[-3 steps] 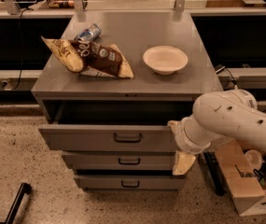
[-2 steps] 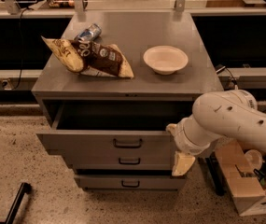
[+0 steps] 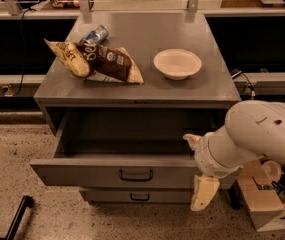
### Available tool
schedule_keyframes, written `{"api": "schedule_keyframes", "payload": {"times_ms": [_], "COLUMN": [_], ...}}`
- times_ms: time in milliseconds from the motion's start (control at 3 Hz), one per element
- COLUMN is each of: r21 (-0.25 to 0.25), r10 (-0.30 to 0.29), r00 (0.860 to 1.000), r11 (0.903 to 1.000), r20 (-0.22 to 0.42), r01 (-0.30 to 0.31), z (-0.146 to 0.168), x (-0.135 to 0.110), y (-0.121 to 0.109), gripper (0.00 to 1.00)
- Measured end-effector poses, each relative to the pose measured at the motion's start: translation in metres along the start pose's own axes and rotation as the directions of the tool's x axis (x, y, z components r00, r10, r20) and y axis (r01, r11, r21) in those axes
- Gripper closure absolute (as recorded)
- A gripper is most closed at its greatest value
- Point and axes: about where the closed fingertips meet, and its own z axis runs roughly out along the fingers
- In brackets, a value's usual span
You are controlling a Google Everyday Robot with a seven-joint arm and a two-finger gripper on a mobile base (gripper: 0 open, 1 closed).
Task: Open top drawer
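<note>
The top drawer (image 3: 82, 173) of the grey metal cabinet stands pulled far out, and its deep grey box is open to view and looks empty. Its small black bracket handle (image 3: 136, 175) sits at the centre of the flat front. My gripper (image 3: 198, 168) is at the drawer's right front corner, well right of the handle and holding nothing. One cream finger (image 3: 204, 192) hangs down in front of the drawer face, the other (image 3: 191, 139) points up over the drawer's right edge. The white arm comes in from the right.
A narrower second drawer (image 3: 107, 196) shows shut just below. On the cabinet top (image 3: 152, 39) lie a chip bag (image 3: 99, 61), a can (image 3: 94, 35) and a white bowl (image 3: 177, 63). A cardboard box (image 3: 264, 204) stands on the floor at the right, a black bar (image 3: 17, 219) at the lower left.
The top drawer has slid further out towards the camera, showing more of its inside. My gripper stays at the drawer's right front corner.
</note>
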Motion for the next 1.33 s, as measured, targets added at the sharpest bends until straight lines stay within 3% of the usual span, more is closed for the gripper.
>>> {"api": "schedule_keyframes", "payload": {"times_ms": [667,1333], "r21": [-0.026,-0.152], "r10": [0.021,0.012], "r00": [1.0,0.999], "r11": [0.9994,0.9883], "r20": [-0.018,-0.048], "r01": [-0.021,-0.02], "z": [0.013,0.053], "x": [0.006,0.008], "y": [-0.012,0.002], "gripper": [0.0,0.0]}}
